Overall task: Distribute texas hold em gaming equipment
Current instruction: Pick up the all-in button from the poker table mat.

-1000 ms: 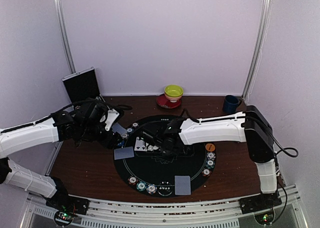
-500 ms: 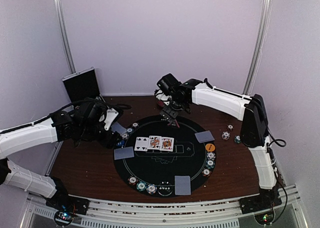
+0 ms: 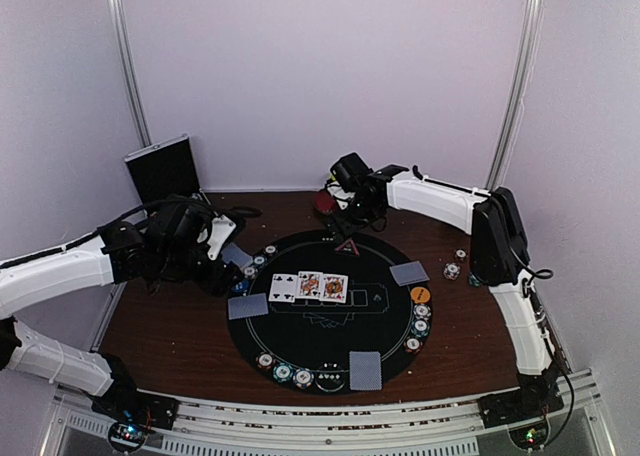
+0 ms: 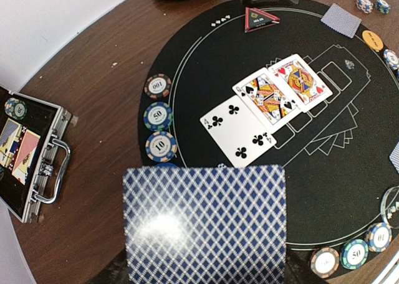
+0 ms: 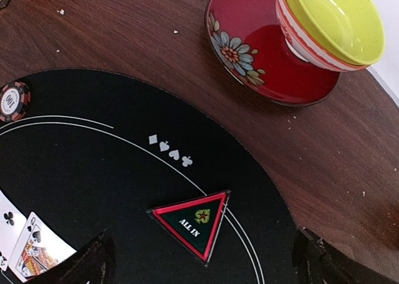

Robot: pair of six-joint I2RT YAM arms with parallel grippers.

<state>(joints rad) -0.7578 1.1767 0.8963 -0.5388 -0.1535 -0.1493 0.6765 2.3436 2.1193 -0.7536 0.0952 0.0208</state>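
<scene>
R gripper [image 5: 206,263] gapes empty over ALL IN triangle [image 5: 193,222], about to pick it up; L gripper [image 3: 225,251] pinches blue-backed card [image 4: 206,225], prob. next dealt onto mat [image 4: 349,190].

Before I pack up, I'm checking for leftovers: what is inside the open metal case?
The metal case holds one striped chip and two card-like pieces on black lining. Its remaining inside is cut off at the left wrist view's edge, unseen.

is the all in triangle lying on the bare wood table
No, the all in triangle lies flat on the black mat, just inside its curved edge.
</scene>
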